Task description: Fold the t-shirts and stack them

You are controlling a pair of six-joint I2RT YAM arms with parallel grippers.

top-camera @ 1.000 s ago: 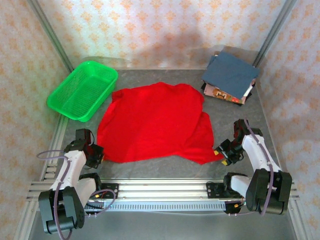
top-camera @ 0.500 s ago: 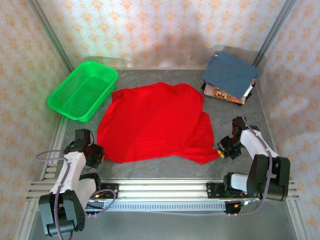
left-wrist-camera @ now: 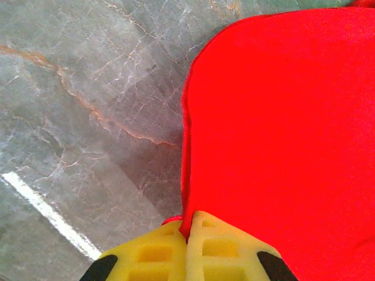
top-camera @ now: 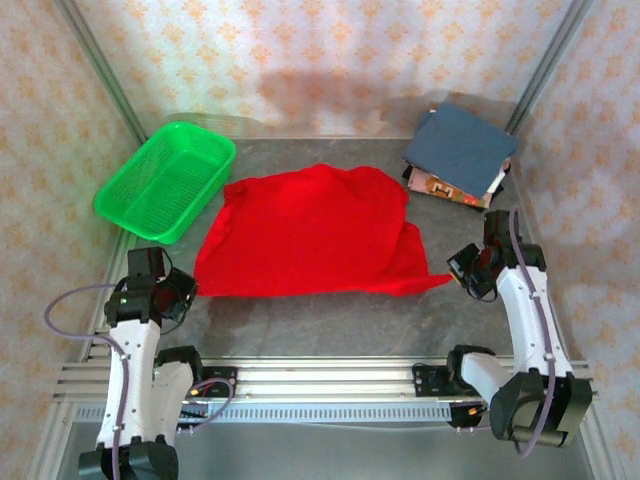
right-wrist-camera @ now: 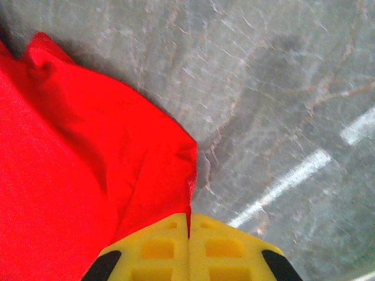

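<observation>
From above, pinching the red shirt (top-camera: 310, 235) by its near corners with left end effector (top-camera: 185, 290) and right end effector (top-camera: 458, 268) both pressed together, swung wider apart than a second ago and drawing the once-sagging near hem straight above the table (top-camera: 330, 325), with green mesh basket (top-camera: 165, 180) far left and blue shirt (top-camera: 460, 145) folded square far right. At the left wrist, clamping smooth red cloth (left-wrist-camera: 281, 129) between waffled yellow foam pads (left-wrist-camera: 152, 254) over veined grey stone. At the right wrist, likewise nipping a creased, pointed corner.
</observation>
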